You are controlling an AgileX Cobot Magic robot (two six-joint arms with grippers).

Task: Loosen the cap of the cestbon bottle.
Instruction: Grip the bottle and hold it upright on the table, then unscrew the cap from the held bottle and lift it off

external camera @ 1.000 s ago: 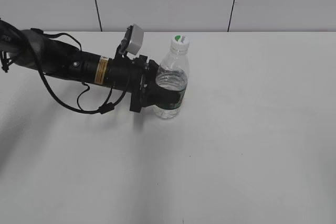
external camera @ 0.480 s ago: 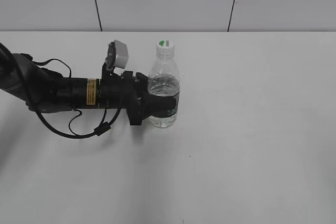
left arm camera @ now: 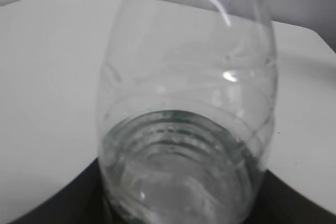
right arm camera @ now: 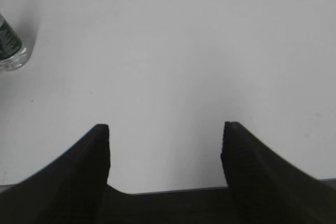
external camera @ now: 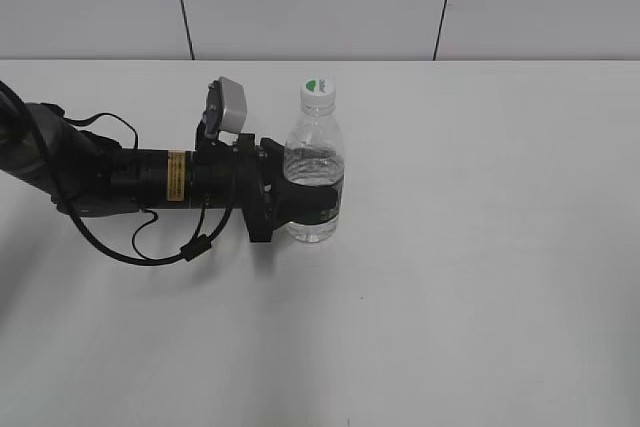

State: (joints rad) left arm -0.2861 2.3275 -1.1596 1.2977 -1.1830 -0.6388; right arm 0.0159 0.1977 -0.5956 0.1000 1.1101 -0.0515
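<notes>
The left gripper (external camera: pixel 300 202) is clamping the bottle (external camera: pixel 315 172) upright on the table (external camera: pixel 480 247), so the right gripper (right arm camera: pixel 165 150), hanging open, likely needs to be reaching for the cap (external camera: pixel 316 88).

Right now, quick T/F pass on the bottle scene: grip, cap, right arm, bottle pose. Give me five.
1. The left gripper is closed around the cestbon bottle at its label band. True.
2. The cap is off and lying on the table. False: it sits on the bottle's neck.
3. The right gripper is holding the cap. False: its jaws are open over bare table, holding nothing.
4. The bottle stands upright. True.
5. The bottle is completely empty. False: water shows in its lower part.
</notes>
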